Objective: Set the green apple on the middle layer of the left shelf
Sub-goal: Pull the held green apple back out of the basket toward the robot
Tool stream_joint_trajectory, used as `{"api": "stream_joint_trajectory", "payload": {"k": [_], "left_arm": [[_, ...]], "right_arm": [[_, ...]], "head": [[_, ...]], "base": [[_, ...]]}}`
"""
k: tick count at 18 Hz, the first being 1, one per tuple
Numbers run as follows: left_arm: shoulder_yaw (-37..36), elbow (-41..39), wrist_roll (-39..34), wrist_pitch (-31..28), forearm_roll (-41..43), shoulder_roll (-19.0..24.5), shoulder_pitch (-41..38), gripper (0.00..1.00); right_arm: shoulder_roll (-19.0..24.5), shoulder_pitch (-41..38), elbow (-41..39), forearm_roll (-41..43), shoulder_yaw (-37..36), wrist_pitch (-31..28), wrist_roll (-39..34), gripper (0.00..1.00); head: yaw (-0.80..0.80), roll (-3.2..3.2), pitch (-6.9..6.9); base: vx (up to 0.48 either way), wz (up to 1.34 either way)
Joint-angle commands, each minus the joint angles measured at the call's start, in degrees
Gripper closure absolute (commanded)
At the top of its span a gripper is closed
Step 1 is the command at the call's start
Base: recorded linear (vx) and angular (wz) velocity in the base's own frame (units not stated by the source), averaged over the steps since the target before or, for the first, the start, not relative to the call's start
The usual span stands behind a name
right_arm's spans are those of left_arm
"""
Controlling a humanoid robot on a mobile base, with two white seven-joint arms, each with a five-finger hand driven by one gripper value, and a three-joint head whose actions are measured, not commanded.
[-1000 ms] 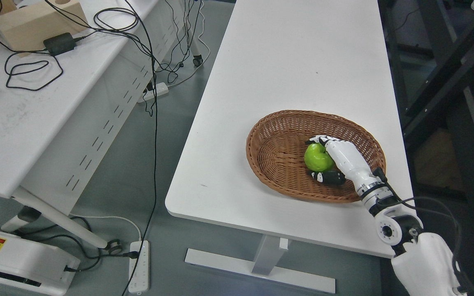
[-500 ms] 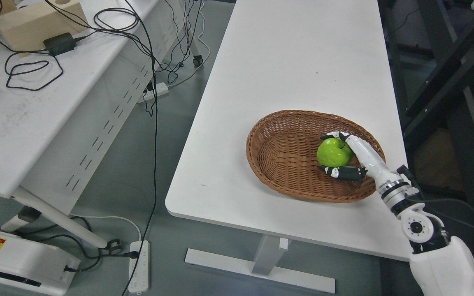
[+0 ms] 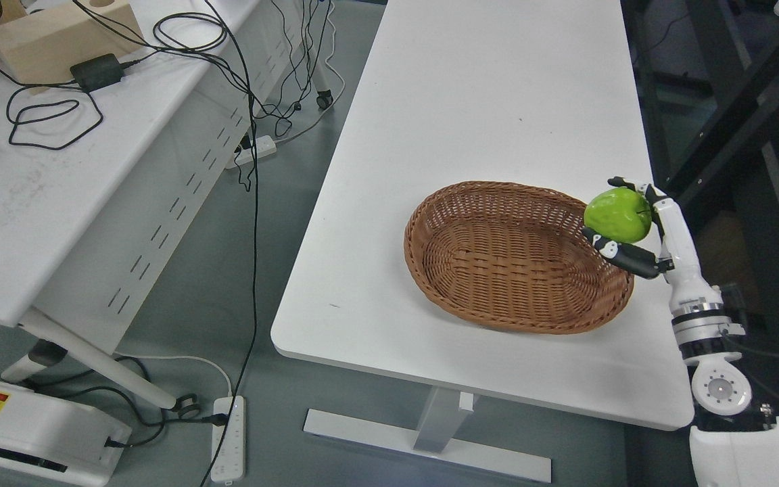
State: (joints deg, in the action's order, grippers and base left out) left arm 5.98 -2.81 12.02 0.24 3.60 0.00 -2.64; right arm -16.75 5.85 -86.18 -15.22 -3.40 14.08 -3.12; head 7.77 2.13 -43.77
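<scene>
My right hand (image 3: 623, 223) holds the green apple (image 3: 617, 215) in the air above the right rim of the brown wicker basket (image 3: 491, 270). White fingers curl over the apple's top and right side, and the dark thumb presses it from below. The right arm rises from the lower right corner. The basket now has nothing in it and sits on the white table (image 3: 470, 122). No left arm shows in the head view. A dark shelf frame (image 3: 727, 135) stands at the right edge; its layers are partly visible.
A second white desk (image 3: 58, 169) at the left carries a wooden block (image 3: 58, 34), a black adapter and tangled cables. Cables hang into the gap between the desks. Power strips (image 3: 228, 436) and a white device (image 3: 31, 429) lie on the grey floor.
The right hand has lifted the apple out of the basket, moving up and to the right past the basket's rim. The basket stayed put.
</scene>
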Motion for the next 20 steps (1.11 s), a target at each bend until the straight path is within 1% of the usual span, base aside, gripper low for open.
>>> {"api": "stream_joint_trajectory", "payload": {"k": [1, 4, 7, 9, 15, 20], "left_arm": [[0.0, 0.0, 0.0, 0.0, 0.0, 1.0, 0.0, 0.0], [0.0, 0.0, 0.0, 0.0, 0.0, 1.0, 0.0, 0.0], [0.0, 0.0, 0.0, 0.0, 0.0, 1.0, 0.0, 0.0], [0.0, 0.0, 0.0, 0.0, 0.0, 1.0, 0.0, 0.0], [0.0, 0.0, 0.0, 0.0, 0.0, 1.0, 0.0, 0.0], [0.0, 0.0, 0.0, 0.0, 0.0, 1.0, 0.0, 0.0]], "right_arm": [[8.1, -5.0, -5.3, 1.6, -7.2, 0.0, 6.1, 1.0], [9.0, -8.0, -7.5, 1.6, -7.2, 0.0, 7.3, 1.0], [10.1, -9.5, -7.9, 1.6, -7.3, 0.1, 8.4, 1.0], [11.6, -10.9, -8.6, 1.6, -7.3, 0.3, 9.1, 1.0], [14.7, -12.0, -12.0, 1.6, -7.3, 0.7, 9.6, 1.0], [15.3, -14.4, -12.5, 1.6, -7.4, 5.2, 11.6, 1.0]], "head": [[0.0, 0.0, 0.0], [0.0, 0.0, 0.0], [0.0, 0.0, 0.0], [0.0, 0.0, 0.0], [0.0, 0.0, 0.0], [0.0, 0.0, 0.0]], "base": [[0.0, 0.0], [0.0, 0.0], [0.0, 0.0], [0.0, 0.0], [-0.011, 0.0], [-0.076, -0.02]]}}
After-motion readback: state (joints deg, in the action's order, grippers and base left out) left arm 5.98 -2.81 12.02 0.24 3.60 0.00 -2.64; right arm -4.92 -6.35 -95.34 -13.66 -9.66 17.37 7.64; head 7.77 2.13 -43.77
